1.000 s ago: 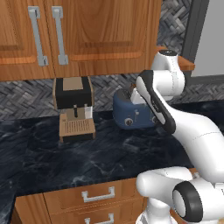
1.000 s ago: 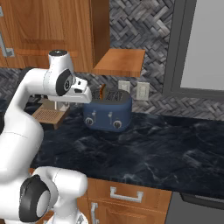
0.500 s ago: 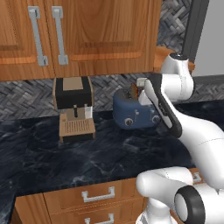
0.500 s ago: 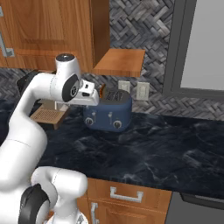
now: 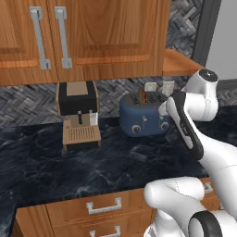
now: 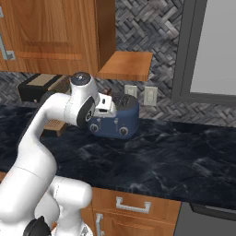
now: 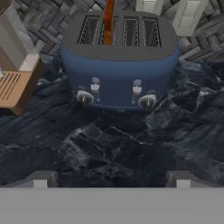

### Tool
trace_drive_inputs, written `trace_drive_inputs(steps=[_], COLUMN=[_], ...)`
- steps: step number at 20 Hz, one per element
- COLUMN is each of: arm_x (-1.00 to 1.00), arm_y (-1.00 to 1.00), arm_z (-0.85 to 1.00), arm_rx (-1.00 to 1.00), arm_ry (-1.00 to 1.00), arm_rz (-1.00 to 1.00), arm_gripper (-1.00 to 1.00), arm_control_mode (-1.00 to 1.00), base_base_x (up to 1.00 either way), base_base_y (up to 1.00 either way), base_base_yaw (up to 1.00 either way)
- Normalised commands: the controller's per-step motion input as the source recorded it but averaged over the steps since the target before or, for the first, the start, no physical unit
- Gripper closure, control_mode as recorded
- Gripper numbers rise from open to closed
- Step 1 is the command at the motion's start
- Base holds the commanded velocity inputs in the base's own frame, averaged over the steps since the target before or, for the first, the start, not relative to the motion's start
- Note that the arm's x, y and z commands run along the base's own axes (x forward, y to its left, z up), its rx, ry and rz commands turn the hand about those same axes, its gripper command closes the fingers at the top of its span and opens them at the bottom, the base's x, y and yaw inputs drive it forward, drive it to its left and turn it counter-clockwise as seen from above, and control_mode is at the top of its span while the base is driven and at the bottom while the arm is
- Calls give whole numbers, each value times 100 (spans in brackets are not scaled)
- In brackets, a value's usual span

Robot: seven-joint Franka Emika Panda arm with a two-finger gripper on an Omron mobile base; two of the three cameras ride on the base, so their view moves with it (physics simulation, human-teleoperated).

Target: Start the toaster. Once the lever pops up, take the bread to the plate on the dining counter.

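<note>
Toaster (image 7: pixel 119 61) is sitting on the dark counter (image 7: pixel 113 148), just beside the coffee machine (image 5: pixel 78 113) and in front of the wall outlets (image 7: pixel 186 15). Bread (image 7: pixel 108 19) is standing upright in one of the toaster's slots, poking above its top. Gripper (image 7: pixel 111 180) is hovering in front of the toaster, apart from it, its fingers (image 7: pixel 40 179) standing spread wide and gripping nothing, facing the toaster's knobs.

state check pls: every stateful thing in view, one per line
toaster: upright on the counter, bread in one slot
bread: standing in the second slot from the left, top sticking out
hand: open, empty, back from the toaster
cabinet doors: closed
drawers: closed
</note>
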Motion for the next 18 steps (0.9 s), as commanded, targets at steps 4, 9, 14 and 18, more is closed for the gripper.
trace_drive_inputs(steps=[4, 9, 14, 18], arm_x=[0, 0, 0, 0], arm_y=[-4, 0, 0, 0], arm_z=[-41, -10, -1, 0], arm_rx=[0, 0, 0, 0], arm_ry=[-18, -6, -3, 0], arm_rz=[0, 0, 0, 0], arm_gripper=[-100, -100, -100, -100], arm_control_mode=[-100, -100, -100, -100], base_base_x=[0, 0, 0, 0], base_base_y=[0, 0, 0, 0], base_base_yaw=[0, 0, 0, 0])
